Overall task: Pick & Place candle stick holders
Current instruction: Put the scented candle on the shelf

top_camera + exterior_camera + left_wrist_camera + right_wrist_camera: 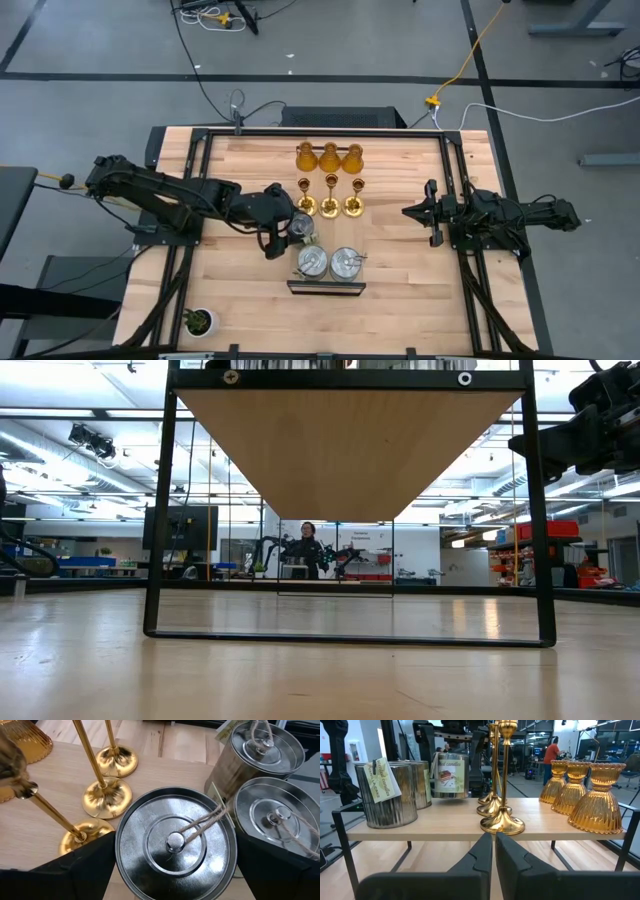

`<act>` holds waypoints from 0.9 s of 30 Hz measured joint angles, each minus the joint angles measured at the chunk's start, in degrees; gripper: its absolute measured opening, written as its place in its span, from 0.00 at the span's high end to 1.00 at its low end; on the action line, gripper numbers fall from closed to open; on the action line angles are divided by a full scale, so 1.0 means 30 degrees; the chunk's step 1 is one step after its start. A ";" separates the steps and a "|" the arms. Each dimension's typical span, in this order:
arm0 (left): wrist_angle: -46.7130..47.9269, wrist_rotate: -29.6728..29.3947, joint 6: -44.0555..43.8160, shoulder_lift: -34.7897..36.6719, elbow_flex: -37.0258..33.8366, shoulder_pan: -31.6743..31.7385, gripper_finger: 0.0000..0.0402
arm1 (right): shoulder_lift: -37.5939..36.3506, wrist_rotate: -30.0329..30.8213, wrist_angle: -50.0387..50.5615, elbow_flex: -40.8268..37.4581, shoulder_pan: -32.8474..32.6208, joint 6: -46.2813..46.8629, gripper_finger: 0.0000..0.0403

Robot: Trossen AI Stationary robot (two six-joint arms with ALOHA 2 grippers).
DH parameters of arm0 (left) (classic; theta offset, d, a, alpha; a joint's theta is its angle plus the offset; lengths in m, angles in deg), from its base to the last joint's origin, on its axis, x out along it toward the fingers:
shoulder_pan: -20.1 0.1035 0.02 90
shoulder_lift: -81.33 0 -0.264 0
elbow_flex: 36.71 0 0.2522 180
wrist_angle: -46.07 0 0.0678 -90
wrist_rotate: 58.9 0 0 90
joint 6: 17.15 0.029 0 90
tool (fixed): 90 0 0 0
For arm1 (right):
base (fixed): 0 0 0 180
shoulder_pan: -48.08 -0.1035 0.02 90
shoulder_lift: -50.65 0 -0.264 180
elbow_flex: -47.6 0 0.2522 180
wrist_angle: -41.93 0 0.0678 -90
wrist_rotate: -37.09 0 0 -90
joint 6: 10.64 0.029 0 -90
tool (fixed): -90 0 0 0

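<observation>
On a raised wooden shelf (400, 170) stand three amber bell-shaped candle stick holders (329, 157) in a far row. Three thin gold ones (330, 198) stand in front of them. Two squat silver ones (330, 263) stand nearer the front. A third silver holder (175, 842), with twine on its lid, is between the fingers of my left gripper (292, 230), just left of the gold row. My right gripper (408, 212) is shut and level at the shelf's right side, touching nothing. My left gripper has the silver holder's round wall (120, 855), just under the lid's rim, between its two wide-set fingers (85, 870), one on each side. The fingers slant down from the table's left. The holder is upright; I cannot tell whether its bottom rests on the shelf.
A small green potted plant (198, 320) stands at the near left corner. A black bar (326, 287) lies in front of the silver holders. The table's black rails (155, 510) run along both sides. Bare wood shows right of the holders.
</observation>
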 joint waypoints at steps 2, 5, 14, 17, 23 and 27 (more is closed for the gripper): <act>0.0000 0.0007 0.0000 0.0000 0.0000 -0.0007 0.05 | 0.0000 0.0000 0.0000 -0.0002 0.0005 -0.0002 0.93; 0.0000 0.0020 -0.0091 -0.0050 0.0000 -0.0002 0.05 | 0.0000 0.0000 0.0000 0.0002 -0.0002 0.0000 0.93; -0.0232 0.0198 -0.0029 -0.0383 -0.0036 -0.0006 0.05 | 0.0000 0.0000 0.0000 0.0002 0.0005 0.0000 0.93; -0.0219 0.0208 -0.0025 -0.0372 -0.0036 0.0000 0.05 | 0.0000 0.0002 0.0000 0.0000 0.0002 0.0000 0.93; -0.0219 0.0216 0.0015 -0.0372 -0.0036 0.0000 0.05 | 0.0000 0.0000 0.0000 -0.0001 0.0001 0.0000 0.93; -0.0219 0.0217 0.0022 -0.0372 -0.0036 0.0000 0.05 | 0.0000 0.0000 0.0000 0.0002 0.0005 0.0000 0.93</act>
